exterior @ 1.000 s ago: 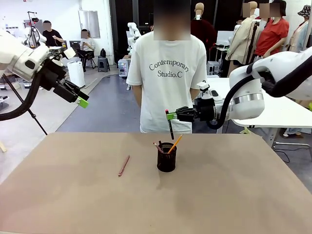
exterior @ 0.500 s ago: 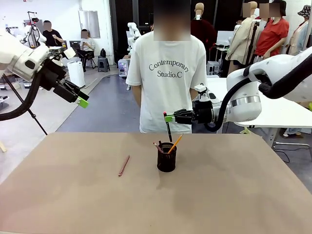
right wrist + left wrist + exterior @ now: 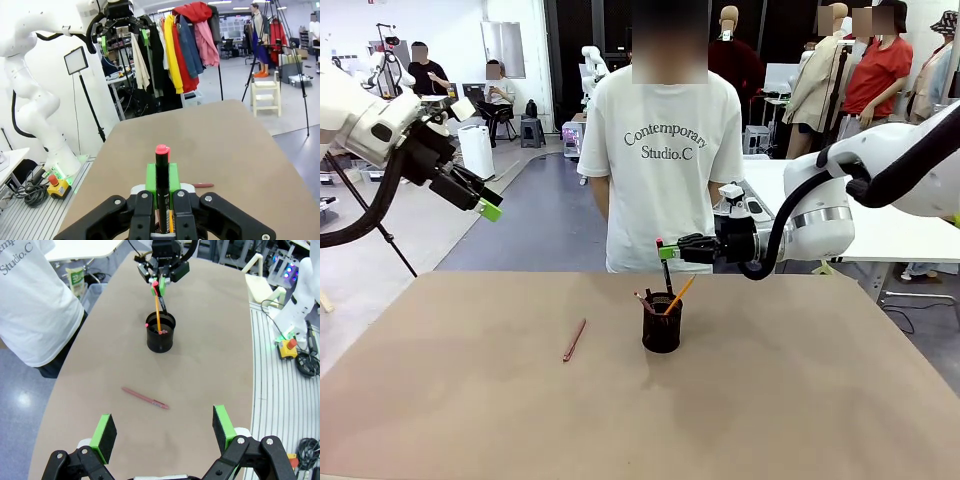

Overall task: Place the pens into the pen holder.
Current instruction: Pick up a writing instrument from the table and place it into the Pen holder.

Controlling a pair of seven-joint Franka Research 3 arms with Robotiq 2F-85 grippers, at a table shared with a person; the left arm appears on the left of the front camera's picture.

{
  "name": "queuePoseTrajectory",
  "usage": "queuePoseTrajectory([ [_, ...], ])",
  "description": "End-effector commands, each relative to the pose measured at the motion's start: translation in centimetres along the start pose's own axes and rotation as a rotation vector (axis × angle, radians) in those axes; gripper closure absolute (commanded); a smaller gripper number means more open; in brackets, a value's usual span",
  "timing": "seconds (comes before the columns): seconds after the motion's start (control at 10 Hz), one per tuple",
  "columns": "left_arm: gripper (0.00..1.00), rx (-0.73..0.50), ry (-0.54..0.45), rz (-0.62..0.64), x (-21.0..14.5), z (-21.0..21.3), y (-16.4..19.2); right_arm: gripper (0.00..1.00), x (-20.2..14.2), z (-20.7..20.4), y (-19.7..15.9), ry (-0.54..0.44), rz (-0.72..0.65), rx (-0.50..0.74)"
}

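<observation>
Right end effector (image 3: 666,250) clenches the black red-tipped pen (image 3: 667,275) upright over the mesh pen holder (image 3: 661,330) at frame centre; best lower straight, clear of the orange pencil (image 3: 680,293), before releasing.

robot lab / test hall: e-stop box (image 3: 54,183) w/ loose cables (image 3: 27,194) on slatted metal base, light panel (image 3: 76,60) on stand, clothes rack (image 3: 175,45), white worktable (image 3: 910,235) behind.
</observation>
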State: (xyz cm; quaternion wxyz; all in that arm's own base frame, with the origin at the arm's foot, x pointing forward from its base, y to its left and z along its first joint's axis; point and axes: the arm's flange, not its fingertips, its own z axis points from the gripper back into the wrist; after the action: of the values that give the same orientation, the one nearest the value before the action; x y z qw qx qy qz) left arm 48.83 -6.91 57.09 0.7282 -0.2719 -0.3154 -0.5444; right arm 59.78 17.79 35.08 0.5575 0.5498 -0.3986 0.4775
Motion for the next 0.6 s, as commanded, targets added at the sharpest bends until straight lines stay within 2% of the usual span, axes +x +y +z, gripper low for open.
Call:
queuePoseTrajectory([
  [0.0,0.0,0.002,0.004,-0.003,0.1,0.1,0.1,1.0,-0.4,0.2,-0.2,-0.049,0.024,0.002],
  [0.3,0.0,0.002,0.004,-0.003,0.1,0.1,0.1,1.0,-1.5,0.4,-0.3,-0.061,0.032,0.027],
  [0.4,0.0,0.002,0.004,-0.003,0.1,0.1,0.1,0.94,-1.5,0.3,-0.2,-0.057,0.033,0.035],
  [0.5,0.0,0.002,0.004,-0.003,0.1,0.1,0.1,0.75,-1.4,0.4,-0.3,-0.056,0.032,0.038],
])
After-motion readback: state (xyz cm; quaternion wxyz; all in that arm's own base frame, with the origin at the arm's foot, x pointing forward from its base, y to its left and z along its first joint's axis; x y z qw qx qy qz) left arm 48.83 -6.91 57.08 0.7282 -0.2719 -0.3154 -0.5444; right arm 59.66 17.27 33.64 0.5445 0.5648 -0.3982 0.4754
